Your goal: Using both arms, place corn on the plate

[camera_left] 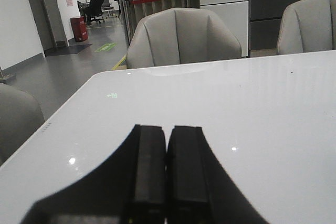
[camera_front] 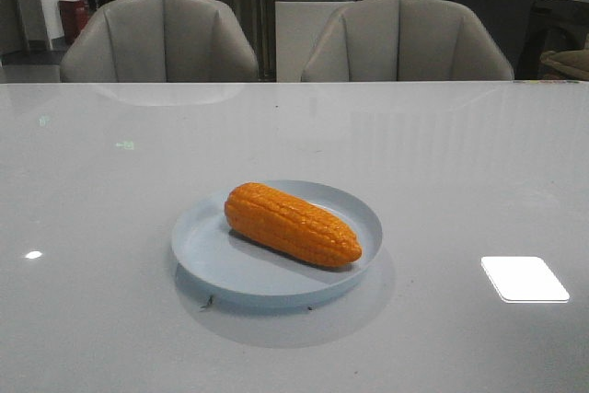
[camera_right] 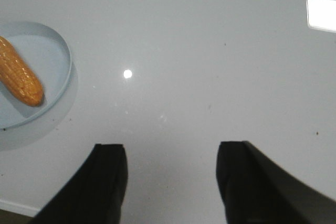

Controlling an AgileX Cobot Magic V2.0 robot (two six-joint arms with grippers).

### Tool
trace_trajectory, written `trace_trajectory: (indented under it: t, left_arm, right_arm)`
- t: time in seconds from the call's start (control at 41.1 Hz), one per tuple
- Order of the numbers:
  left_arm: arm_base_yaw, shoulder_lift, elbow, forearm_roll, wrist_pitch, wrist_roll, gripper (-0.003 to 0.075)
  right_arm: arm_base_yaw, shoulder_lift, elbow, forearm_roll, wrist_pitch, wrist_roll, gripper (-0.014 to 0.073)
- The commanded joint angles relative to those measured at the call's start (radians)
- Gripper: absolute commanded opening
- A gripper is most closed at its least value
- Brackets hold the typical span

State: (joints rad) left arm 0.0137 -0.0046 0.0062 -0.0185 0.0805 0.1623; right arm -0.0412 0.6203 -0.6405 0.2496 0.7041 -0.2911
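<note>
The orange-yellow corn (camera_front: 292,224) lies on the pale blue plate (camera_front: 207,260) at the middle of the white table, its tapered end toward the front right. Neither gripper shows in the front view. In the right wrist view the corn (camera_right: 20,72) and the plate (camera_right: 59,72) are at the edge of the picture, well apart from my right gripper (camera_right: 173,150), which is open and empty over bare table. My left gripper (camera_left: 168,132) is shut and empty, its two pads pressed together, above the table near its left side. The corn and plate are out of the left wrist view.
Two grey chairs (camera_front: 161,39) (camera_front: 405,39) stand behind the table's far edge. The left wrist view shows the table's left edge (camera_left: 63,114) and another chair back (camera_left: 18,119) beside it. Bright lamp reflections (camera_front: 525,278) lie on the glossy table top.
</note>
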Motion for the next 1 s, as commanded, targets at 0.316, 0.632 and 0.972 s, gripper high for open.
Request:
trace_trajectory:
  t: [0.316,0.632,0.972]
  left_arm:
    - [-0.001,-0.017,0.038,-0.002,-0.081,-0.011,0.0094]
    - [-0.001,-0.017,0.038,-0.002,-0.081,-0.011,0.0094]
    - [-0.001,-0.017,0.038,-0.002,-0.081,-0.011,0.0094]
  right_arm:
    - [0.055,-0.222,0.120,0.027,-0.194,-0.003,0.0038]
    - [0.056,-0.400,0.245,0.013,-0.361,0.014,0.0036]
    - [0.056,-0.577,0.518,-0.262,-0.632,0.302,0.0036]
